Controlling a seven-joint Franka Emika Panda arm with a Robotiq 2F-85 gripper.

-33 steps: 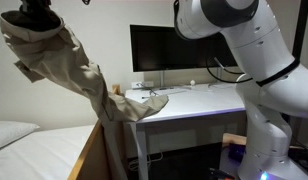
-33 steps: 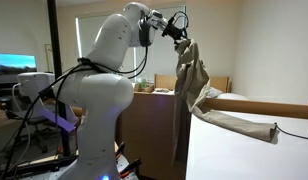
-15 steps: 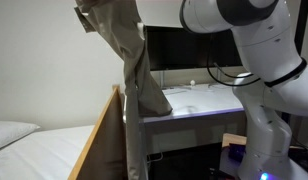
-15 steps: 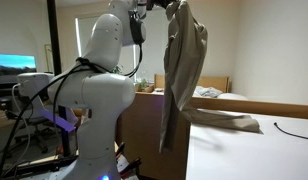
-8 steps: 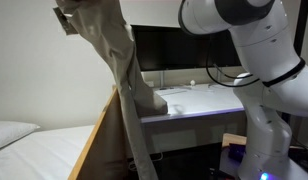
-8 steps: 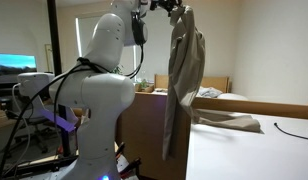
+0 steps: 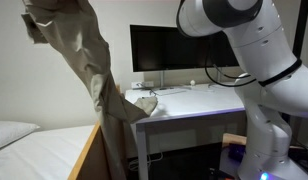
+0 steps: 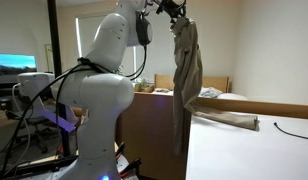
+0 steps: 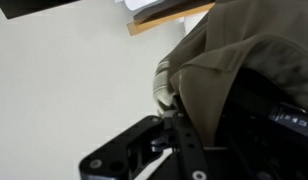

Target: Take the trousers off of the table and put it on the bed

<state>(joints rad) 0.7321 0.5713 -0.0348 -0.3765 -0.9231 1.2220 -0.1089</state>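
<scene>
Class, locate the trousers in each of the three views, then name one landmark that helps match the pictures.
In an exterior view: the trousers hang from top left, slanting down to the white table.
In an exterior view: they hang at top centre, one leg trailing on the white table.
Wrist view: they fill the upper right.
Shared landmark: the white table, in both exterior views.

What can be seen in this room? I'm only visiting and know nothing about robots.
trousers: one, beige, hanging from the gripper, lower end lying on the table edge.
table: one, white, beside the bed.
monitor: one, black, dark screen, at the back of the table.
bed: one, white mattress, wooden frame, next to the table.
cable: one, black, on the table.
lit screen: one, bluish, behind the robot.
robot arm: one, white.
gripper: one, black, raised high, shut on the trousers.
</scene>
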